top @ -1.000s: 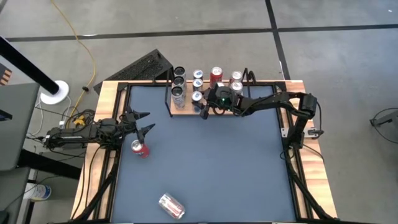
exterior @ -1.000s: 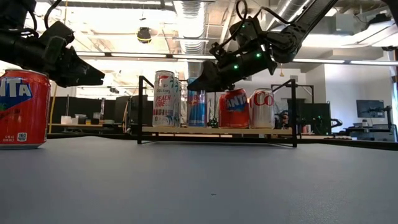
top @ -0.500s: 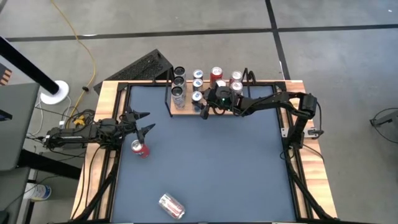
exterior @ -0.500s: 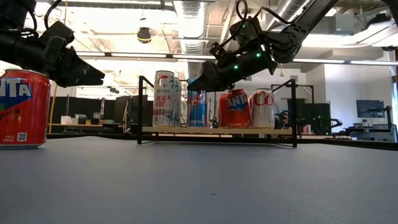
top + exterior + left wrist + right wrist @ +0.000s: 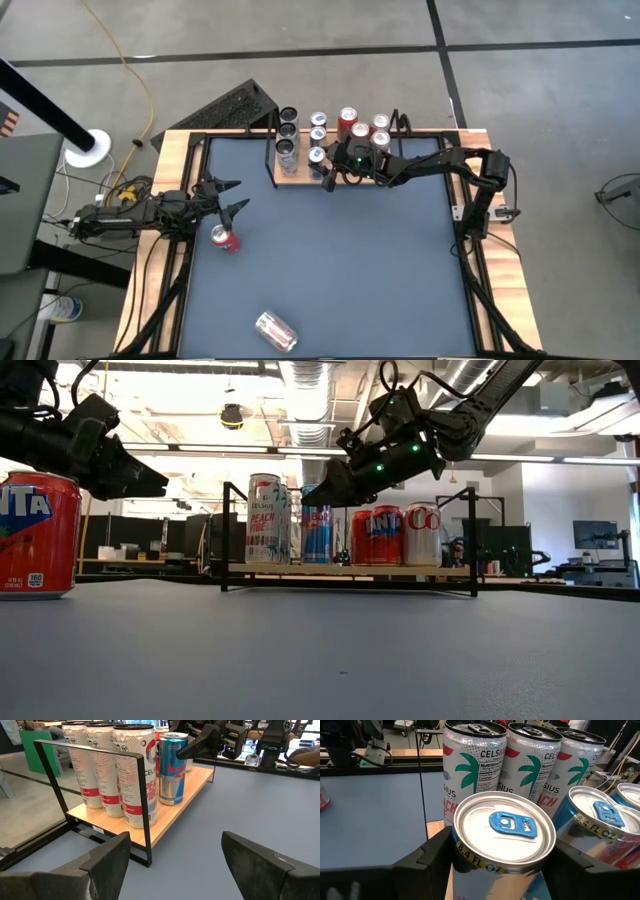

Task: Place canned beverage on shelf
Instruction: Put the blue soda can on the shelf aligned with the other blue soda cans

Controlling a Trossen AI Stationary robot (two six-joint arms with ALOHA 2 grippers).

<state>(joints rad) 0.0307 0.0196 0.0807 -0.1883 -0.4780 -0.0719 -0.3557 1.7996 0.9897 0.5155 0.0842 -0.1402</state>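
You're looking at two matte black jointed arms, left [image 5: 130, 218] and right [image 5: 440, 165]; black cables trail along each; green indicator lights glow on the right wrist; blocky dark tapered fingers [image 5: 107, 857] throughout.

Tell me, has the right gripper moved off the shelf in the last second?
No. The right gripper hangs over the same blue can at the shelf front edge, closed around it.
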